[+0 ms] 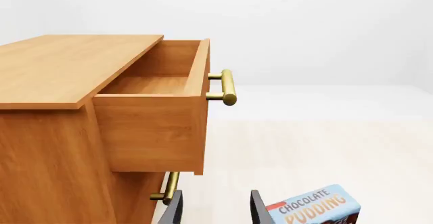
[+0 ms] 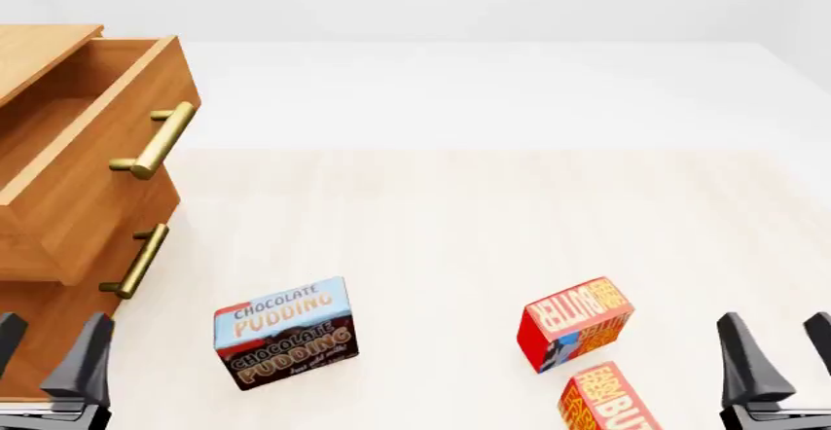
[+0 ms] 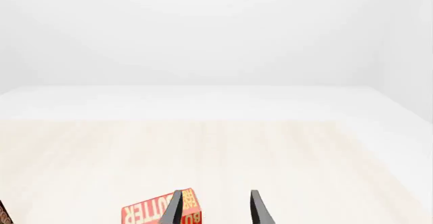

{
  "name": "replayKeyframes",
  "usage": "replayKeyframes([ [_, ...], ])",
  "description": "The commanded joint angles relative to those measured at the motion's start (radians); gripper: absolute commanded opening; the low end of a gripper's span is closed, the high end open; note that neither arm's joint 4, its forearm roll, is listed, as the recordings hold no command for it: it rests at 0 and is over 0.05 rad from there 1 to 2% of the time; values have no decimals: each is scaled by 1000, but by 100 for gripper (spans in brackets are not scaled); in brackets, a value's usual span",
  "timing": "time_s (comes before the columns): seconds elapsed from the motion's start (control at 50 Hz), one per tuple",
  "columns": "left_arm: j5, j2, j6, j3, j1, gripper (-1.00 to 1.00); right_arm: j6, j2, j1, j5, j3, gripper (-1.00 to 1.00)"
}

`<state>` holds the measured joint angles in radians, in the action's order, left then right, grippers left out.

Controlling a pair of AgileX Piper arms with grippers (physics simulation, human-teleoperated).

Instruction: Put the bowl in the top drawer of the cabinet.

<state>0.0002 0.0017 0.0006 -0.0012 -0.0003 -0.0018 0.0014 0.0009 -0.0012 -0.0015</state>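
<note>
The bowl is out of view in all three views. The cabinet (image 2: 29, 305) of orange-brown wood stands at the far left, and its top drawer (image 2: 93, 162) is pulled out, brass bar handle (image 2: 156, 140) facing right. In the left wrist view the top drawer (image 1: 152, 130) shows a bare wooden floor where I can see inside. My left gripper (image 2: 50, 350) hangs open and empty low in front of the cabinet (image 1: 58, 67). At the bottom right my right gripper (image 2: 783, 352) is open too, holding nothing.
A Chocolate Pudding box (image 2: 286, 333) stands right of the left gripper. Two red butter boxes (image 2: 575, 321) (image 2: 608, 401) lie left of the right gripper. The lower drawer is shut, its handle (image 2: 136, 260) sticking out. The pale table (image 2: 493, 216) stretches back to a white wall.
</note>
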Motion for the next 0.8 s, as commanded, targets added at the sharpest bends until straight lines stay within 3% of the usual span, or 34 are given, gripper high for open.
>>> replayKeyframes([
  [0.02,1,1,5,-2,-1,100,-6,2,2,-3,-3,100],
  [0.18,-9,-1,23,-12,-6,100,-8,1,0,-6,-4,100],
  [0.28,62,-1,40,-115,-23,100,-7,1,-2,-7,-4,100],
  [0.4,152,11,3,-194,-65,100,-2,0,-6,-9,-4,100],
  [0.44,140,80,-1,-204,-31,100,-1,0,-6,-10,-4,100],
  [0.48,149,73,30,-220,-69,100,1,0,-5,-10,-4,100],
  [0.62,179,171,-32,-283,-112,100,3,0,-3,-12,-4,100],
  [0.8,258,223,-32,-340,-215,100,3,0,-1,-15,-4,100],
])
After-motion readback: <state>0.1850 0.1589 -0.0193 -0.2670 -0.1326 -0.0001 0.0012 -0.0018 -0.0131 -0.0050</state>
